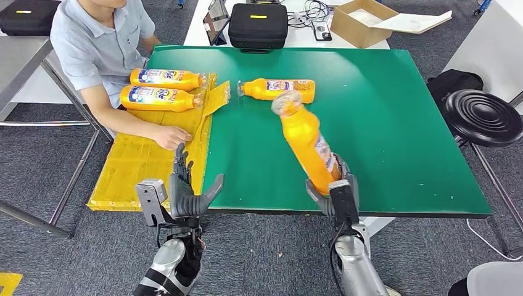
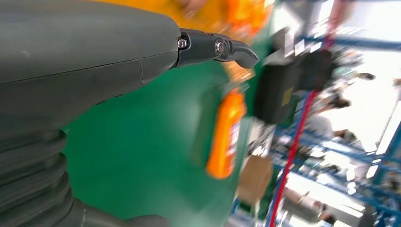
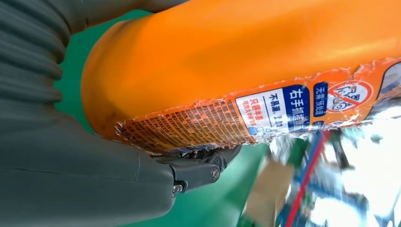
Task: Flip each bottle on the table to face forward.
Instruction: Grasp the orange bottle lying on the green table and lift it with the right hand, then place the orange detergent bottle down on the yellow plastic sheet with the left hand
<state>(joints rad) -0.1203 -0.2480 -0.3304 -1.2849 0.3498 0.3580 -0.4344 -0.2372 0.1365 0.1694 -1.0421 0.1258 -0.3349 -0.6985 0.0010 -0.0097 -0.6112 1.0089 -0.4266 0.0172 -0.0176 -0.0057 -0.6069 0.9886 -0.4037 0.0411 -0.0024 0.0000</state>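
Observation:
My right hand grips the base of an orange bottle and holds it tilted above the green table, cap pointing away from me. Close up, this bottle shows its torn back label against my right hand. Another orange bottle lies on its side mid-table, cap to the left; it also appears blurred as the lying bottle. Two more bottles lie on the yellow mat at the left. My left hand is open at the table's near edge, its thumb spread.
A person sits at the table's left side with a hand resting on the yellow mat, just beyond my left hand. A black case and a cardboard box stand behind the table. A black stool is on the right.

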